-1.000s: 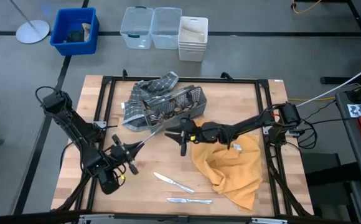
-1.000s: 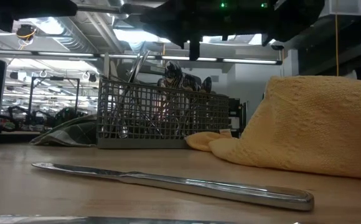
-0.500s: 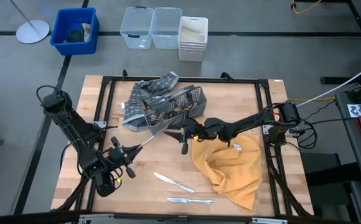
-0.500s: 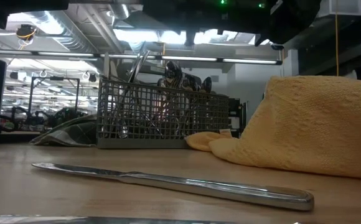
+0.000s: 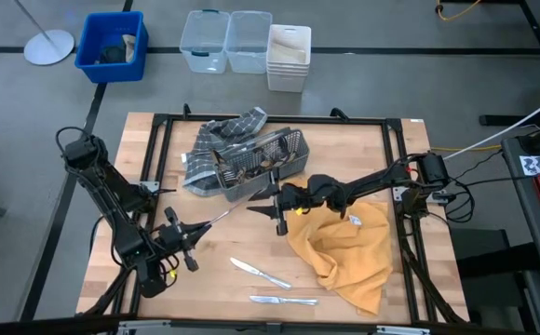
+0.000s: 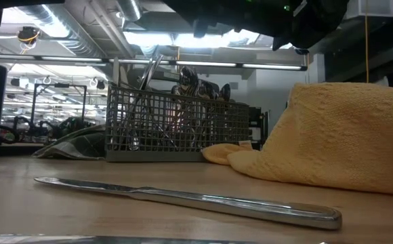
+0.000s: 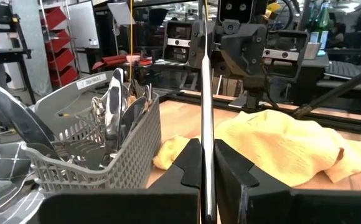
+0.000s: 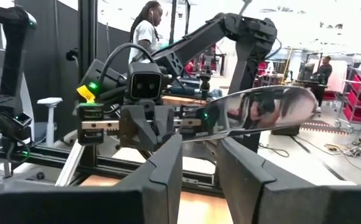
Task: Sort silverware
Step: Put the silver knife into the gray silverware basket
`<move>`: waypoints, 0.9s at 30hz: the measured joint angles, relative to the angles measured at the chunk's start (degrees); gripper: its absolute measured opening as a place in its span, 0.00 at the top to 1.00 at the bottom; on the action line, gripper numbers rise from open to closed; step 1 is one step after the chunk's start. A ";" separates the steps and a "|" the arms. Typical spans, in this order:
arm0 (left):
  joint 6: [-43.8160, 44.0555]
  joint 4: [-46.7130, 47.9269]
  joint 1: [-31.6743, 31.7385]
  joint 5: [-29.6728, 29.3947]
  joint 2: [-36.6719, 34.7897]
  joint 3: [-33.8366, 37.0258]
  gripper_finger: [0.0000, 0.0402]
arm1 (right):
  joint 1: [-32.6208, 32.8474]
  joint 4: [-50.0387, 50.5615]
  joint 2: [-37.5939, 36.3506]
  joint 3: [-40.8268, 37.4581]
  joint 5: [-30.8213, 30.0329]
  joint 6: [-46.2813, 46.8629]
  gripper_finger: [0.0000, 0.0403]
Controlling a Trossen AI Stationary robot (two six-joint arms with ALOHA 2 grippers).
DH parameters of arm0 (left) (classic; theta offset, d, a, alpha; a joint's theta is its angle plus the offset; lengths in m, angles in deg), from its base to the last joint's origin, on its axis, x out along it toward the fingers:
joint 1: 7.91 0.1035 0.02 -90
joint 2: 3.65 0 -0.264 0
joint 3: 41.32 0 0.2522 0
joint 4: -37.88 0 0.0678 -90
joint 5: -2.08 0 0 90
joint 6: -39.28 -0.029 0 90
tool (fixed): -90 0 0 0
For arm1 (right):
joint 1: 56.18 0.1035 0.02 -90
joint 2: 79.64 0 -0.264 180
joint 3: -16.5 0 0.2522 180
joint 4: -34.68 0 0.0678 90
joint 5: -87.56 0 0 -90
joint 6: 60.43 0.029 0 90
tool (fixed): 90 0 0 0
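My left gripper (image 5: 189,234) (image 7: 207,180), over the table's near left, is shut on a long silver knife (image 5: 222,216) that reaches toward my right gripper (image 5: 263,207). My right gripper (image 8: 199,162) is open at the table's middle, its fingers just short of the knife's free end (image 8: 261,109); I cannot tell whether they touch. The grey mesh caddy (image 5: 263,164) holds several pieces of silverware (image 7: 115,106). Two more knives (image 5: 259,273) (image 5: 284,300) lie flat on the wood near the front edge. My left gripper pinches the knife at its near end (image 7: 206,163) between its two fingers. The fingers lie along the knife, roughly level, pointing toward the table's far right. The knife sticks straight out ahead of the fingers, lifted clear of the table.
The caddy (image 6: 176,125) stands on a grey checked cloth (image 5: 223,138) at the far middle. A crumpled yellow towel (image 5: 344,247) (image 6: 345,135) lies at the near right. Bins (image 5: 247,42) stand on the floor beyond the table. People show in the room (image 8: 146,31).
My left gripper has barely moved over the table's near left with the knife still in its fingers. The knife's free end is still beside the caddy and my right gripper, staying clear of the table.
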 joint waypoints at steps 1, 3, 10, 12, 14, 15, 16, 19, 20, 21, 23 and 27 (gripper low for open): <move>-0.06 0.00 -0.15 -0.02 0.00 0.00 0.98 | 0.00 -0.34 -0.01 0.00 0.10 0.01 0.75; -0.06 0.00 -0.37 -0.09 0.00 0.00 0.98 | 0.00 -0.70 0.01 0.00 0.45 -0.01 0.75; -3.41 -1.33 -0.61 -0.36 0.00 -0.02 0.98 | 0.02 -4.24 -0.01 0.00 0.95 -0.03 0.75; -5.89 -2.88 -0.59 -0.39 0.00 -0.01 0.98 | 0.02 -4.93 -0.01 0.00 0.93 -0.06 0.75; -8.12 -4.56 -0.56 -0.40 0.00 -0.02 0.98 | -0.05 -5.20 -0.01 0.00 0.50 -0.07 0.75; -9.53 -5.54 -0.56 -0.41 0.00 0.00 0.98 | -0.28 -5.06 -0.01 0.00 0.32 -0.08 0.75; -10.82 -6.37 -0.56 -0.39 0.00 -0.02 0.98 | -0.31 -4.57 -0.01 0.00 0.25 -0.08 0.75; -13.28 -8.05 -0.54 -0.26 -0.01 -0.01 0.98 | -0.35 -3.74 -0.01 0.00 -0.15 -0.10 0.75; -13.96 -8.66 -0.54 -0.23 0.00 0.00 0.98 | -0.32 -3.78 -0.01 0.00 -0.07 -0.09 0.75; -14.61 -9.09 -0.54 -0.22 -0.02 0.00 0.98 | -0.28 -3.84 -0.01 0.00 0.33 -0.09 0.75; -14.94 -9.03 -0.56 -0.17 -0.02 0.00 0.98 | -0.26 -3.83 -0.03 0.00 1.36 -0.08 0.75; -14.76 -8.96 -0.56 -0.11 -0.02 0.00 0.98 | -0.31 -4.15 -0.03 0.00 2.37 -0.06 0.75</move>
